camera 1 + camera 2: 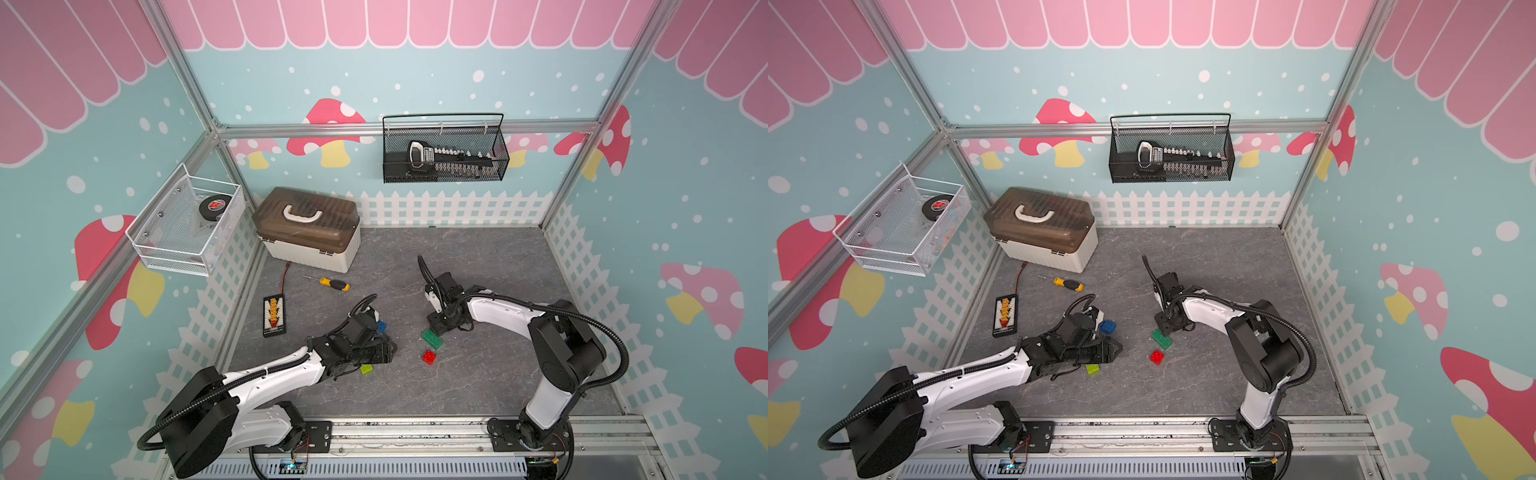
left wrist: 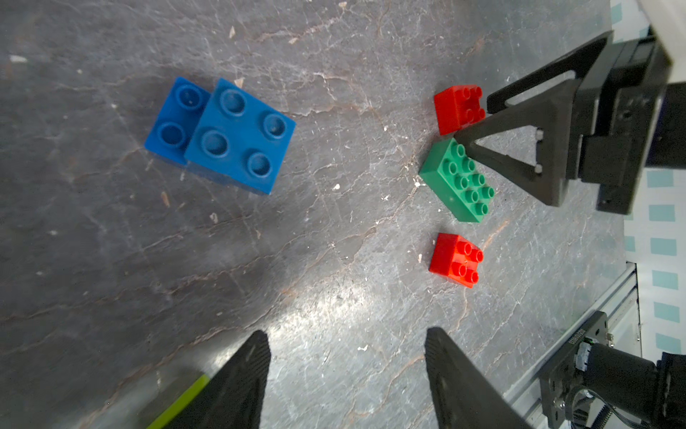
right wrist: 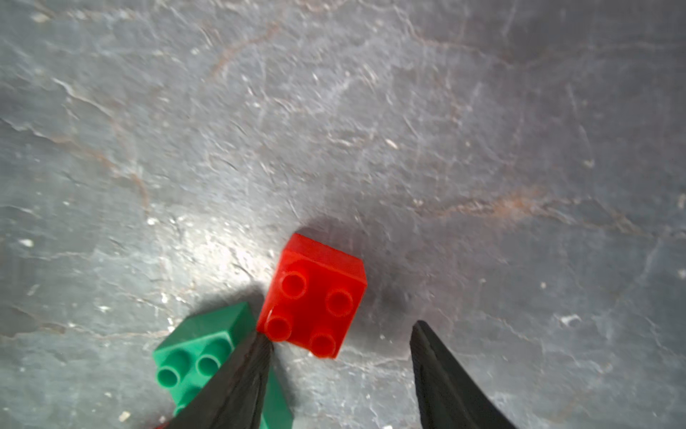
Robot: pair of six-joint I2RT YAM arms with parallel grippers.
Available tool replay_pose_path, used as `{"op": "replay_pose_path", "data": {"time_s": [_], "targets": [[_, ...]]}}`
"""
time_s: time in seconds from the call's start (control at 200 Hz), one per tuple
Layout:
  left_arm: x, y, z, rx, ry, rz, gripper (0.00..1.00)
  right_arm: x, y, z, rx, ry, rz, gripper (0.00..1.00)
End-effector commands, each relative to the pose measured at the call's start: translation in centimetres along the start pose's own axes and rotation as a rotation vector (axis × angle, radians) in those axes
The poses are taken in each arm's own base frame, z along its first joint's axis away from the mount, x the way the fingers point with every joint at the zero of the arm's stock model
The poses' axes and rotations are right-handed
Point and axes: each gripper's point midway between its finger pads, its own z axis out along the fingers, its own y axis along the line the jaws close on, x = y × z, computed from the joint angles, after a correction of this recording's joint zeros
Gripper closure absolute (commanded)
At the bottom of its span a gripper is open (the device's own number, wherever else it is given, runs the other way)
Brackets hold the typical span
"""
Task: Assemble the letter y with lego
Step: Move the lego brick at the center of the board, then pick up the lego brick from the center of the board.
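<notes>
Grey slate-look tabletop (image 1: 498, 270) carries all the lego, and no Y is built yet. Your right gripper (image 3: 339, 334) has its jaws parted and empty. One tip is down between the red brick (image 3: 315, 297) and the green brick (image 3: 200, 356), and the red lies just ahead of the gap. A second red (image 2: 456, 260) sits near the green's other end. Your left gripper (image 2: 343, 338) hangs wide and empty too, with the lime brick (image 1: 366, 369) just beside it and the blue pair (image 2: 222, 133), already joined, nearby. Expect these bricks to be light, rigid and slick-sided, so they will likely skate when nudged. Grip the red across two flat opposite walls, square and low, never corner to corner or on the studs.
</notes>
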Motion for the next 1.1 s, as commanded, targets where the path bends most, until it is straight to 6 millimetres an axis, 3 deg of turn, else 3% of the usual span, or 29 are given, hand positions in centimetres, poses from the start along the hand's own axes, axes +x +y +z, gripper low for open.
{"op": "replay_pose_path", "data": {"time_s": [0.0,0.47,0.82,0.965,1.096], "targets": [[-0.4,0.0,-0.2,-0.003,-0.029,-0.011,0.32,-0.8,0.3,0.3,-0.001,-0.006,-0.013,0.39],[-0.3,0.5,-0.2,-0.018,-0.037,-0.013,0.33,-2.9,2.2,1.5,-0.087,-0.013,0.094,0.43],[-0.2,0.9,-0.2,-0.028,-0.038,-0.011,0.33,-1.4,2.8,0.4,-0.101,0.01,0.033,0.46],[-0.2,0.8,0.0,-0.023,-0.035,-0.013,0.33,-0.7,1.3,0.5,-0.016,0.05,0.09,0.42],[-0.2,0.8,-0.1,-0.025,-0.035,-0.015,0.33,-1.0,2.2,0.2,-0.069,0.028,0.155,0.4]]}}
